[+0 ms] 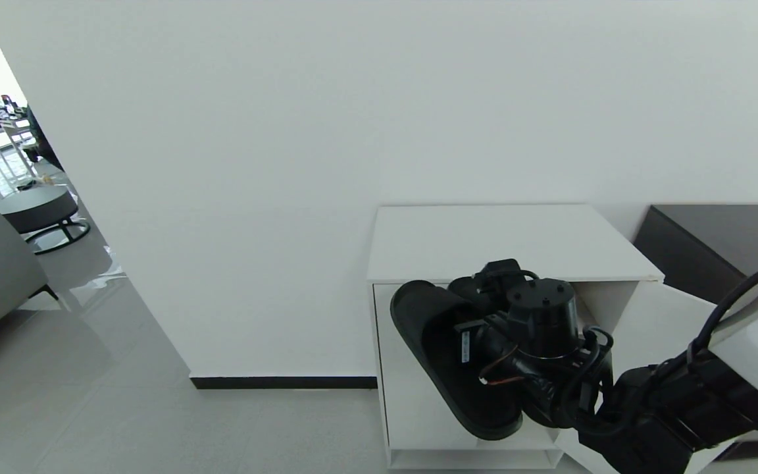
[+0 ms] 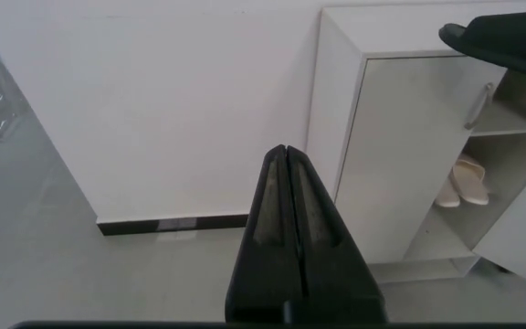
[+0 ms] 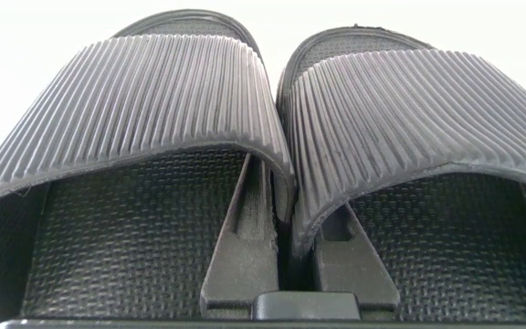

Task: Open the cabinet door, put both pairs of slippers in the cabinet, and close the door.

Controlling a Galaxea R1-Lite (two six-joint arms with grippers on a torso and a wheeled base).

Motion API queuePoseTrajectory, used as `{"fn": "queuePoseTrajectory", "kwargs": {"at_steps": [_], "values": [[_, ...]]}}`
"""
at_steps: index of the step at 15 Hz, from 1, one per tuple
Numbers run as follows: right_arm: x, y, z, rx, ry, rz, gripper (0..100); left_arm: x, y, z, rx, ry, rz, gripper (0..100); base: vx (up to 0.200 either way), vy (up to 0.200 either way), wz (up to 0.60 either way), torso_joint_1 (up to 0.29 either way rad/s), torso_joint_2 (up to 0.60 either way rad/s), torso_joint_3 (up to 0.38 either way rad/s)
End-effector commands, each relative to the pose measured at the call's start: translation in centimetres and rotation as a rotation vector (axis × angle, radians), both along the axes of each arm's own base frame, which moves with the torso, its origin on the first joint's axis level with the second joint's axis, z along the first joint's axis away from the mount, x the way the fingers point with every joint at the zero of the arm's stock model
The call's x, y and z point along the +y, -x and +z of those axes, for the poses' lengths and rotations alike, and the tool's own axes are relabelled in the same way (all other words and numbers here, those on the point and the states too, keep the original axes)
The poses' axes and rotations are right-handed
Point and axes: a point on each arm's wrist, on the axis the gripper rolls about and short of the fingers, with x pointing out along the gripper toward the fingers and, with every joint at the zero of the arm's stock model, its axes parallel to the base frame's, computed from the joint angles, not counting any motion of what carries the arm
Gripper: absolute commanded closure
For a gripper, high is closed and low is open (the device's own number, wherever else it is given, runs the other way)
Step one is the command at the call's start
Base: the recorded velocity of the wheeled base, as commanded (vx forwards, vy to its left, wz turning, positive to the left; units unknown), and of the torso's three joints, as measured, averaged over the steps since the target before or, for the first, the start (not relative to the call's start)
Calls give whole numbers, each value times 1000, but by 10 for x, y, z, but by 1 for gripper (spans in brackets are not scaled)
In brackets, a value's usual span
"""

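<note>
While the two fingers of the right gripper (image 3: 286, 206) are pressed together on the inner edges of the pair of black slippers (image 3: 153, 100), both slippers hang from this one pinch, side by side. In the lower right of the head view the pair is in the air in front of the white cabinet (image 1: 497, 240), just below its top, with the open door (image 1: 655, 322) to the right of it. The left gripper (image 2: 287, 160) has its fingers closed on nothing and is well apart from the cabinet.

The step in hand is, I think, to bring this pair inside. To do it well, the pinch must be firm, the soles turned level, and the toes kept away from the cabinet top and the closed door panel (image 2: 409, 155); release only when the soles rest on a shelf.

The left wrist view gives the inside: a pale pair of slippers (image 2: 464, 181) lies on the lower shelf, and the shelf above (image 2: 510, 128) looks free. In the head view the arm covers this. The right wrist view gives the grip itself.
</note>
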Motion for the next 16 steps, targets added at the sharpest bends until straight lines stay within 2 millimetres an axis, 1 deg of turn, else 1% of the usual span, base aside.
{"fn": "queuePoseTrajectory", "kwargs": {"at_steps": [1, 4, 10, 16], "values": [[0, 3, -2, 5, 4, 3, 100, 0, 0, 0, 0, 0, 0, 100, 0, 0, 0, 0, 0, 0], [-1, 3, -3, -10, -8, 2, 100, 0, 0, 0, 0, 0, 0, 100, 0, 0, 0, 0, 0, 0], [-1, 7, -6, -1, -1, 11, 100, 0, 0, 0, 2, 0, 0, 100, 0, -200, 0, 8, 5, 5], [-5, 11, -14, 27, 16, 12, 100, 0, 0, 0, 2, 0, 0, 100, 0, -200, 0, 2, 0, 0]]}}
